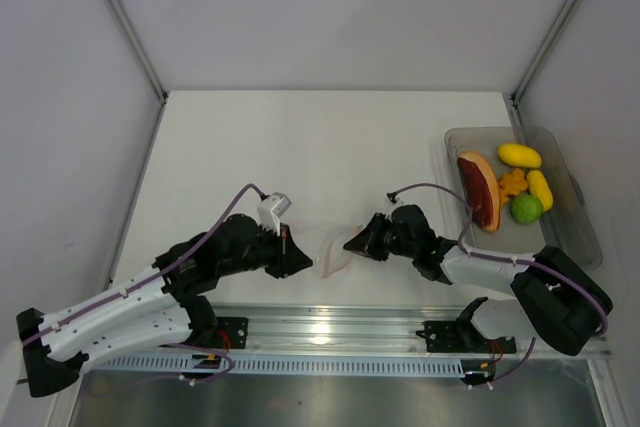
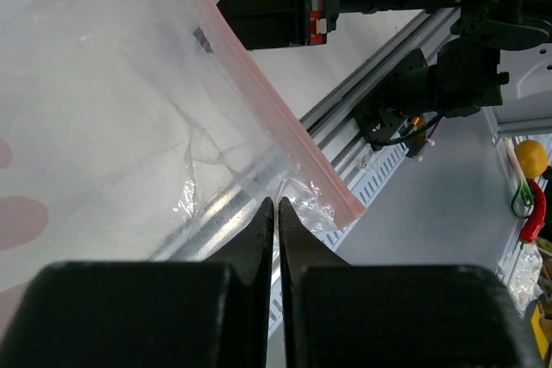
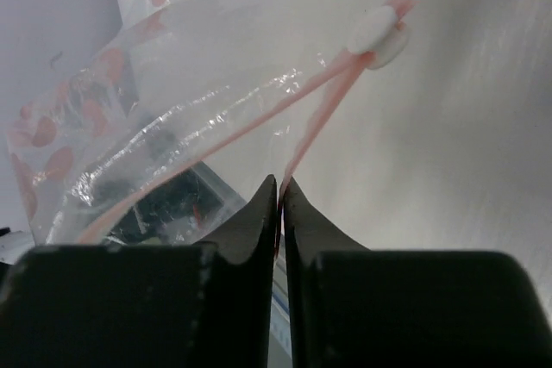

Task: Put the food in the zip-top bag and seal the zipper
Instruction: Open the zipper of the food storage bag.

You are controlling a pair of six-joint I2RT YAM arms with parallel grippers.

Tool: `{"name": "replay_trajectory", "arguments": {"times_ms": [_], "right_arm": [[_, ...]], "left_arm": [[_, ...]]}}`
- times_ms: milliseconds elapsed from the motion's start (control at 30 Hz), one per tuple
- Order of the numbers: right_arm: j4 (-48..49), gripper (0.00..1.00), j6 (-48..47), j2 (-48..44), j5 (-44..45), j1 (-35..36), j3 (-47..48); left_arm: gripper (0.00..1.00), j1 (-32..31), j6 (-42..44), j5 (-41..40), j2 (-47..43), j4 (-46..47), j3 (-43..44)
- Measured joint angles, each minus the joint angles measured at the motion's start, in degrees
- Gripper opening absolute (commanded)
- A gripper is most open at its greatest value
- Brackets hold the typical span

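The zip-top bag (image 1: 334, 253) hangs between the two grippers over the near part of the white tabletop (image 1: 300, 147), just beyond the aluminium rail (image 1: 330, 332) that carries the arm bases. Whether its lower edge touches the tabletop cannot be told.

The left gripper (image 1: 298, 261) has its jaws pressed together, with only a hairline between them. In the left wrist view the tips (image 2: 276, 206) pinch the crinkled clear film of the bag (image 2: 112, 84) at a corner, just under the end of the zipper (image 2: 263, 84), which runs as a straight pink-red band slanting up and away from the fingers.

The right gripper (image 1: 352, 242) is likewise clamped down. Its tips (image 3: 280, 185) nip one pink-red strip of the zipper (image 3: 321, 118). From a small white slider (image 3: 377, 36) at the far corner, the two strips part, one coming down to the gripper and the other running off along the bag (image 3: 216, 66), so the mouth stands open. The film is printed with round pink spots and carries no lettering that can be read.

All the food lies well apart to the right, in a rigid grey-clear tray (image 1: 480, 139): a reddish-brown slice (image 1: 480, 190), an orange piece (image 1: 512, 183), two yellow oval pieces (image 1: 519, 155) (image 1: 540, 189) and a green lime (image 1: 526, 209).

A small red-and-white tag (image 2: 317, 23) sits on the black housing of the right arm in the left wrist view. Its print is too small to read.
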Motion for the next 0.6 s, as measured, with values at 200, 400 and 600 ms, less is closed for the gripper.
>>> {"name": "replay_trajectory", "arguments": {"times_ms": [200,400,600], "right_arm": [[-9.1,0.0,-5.7,-6.7,4.0,2.7,5.2],[-21.1,0.0,-12.5,-15.6,10.1,6.3,13.1],[-26.9,0.0,-15.5,-18.5,12.7,7.1,14.7]], "left_arm": [[0.5,-0.7,0.6,-1.2,-2.1,-2.6,0.0],[0.72,-1.8,1.6,-3.6,-3.7,-5.2,1.2],[0.71,-3.9,2.3,-5.1,-0.7,-5.9,5.8]]}}
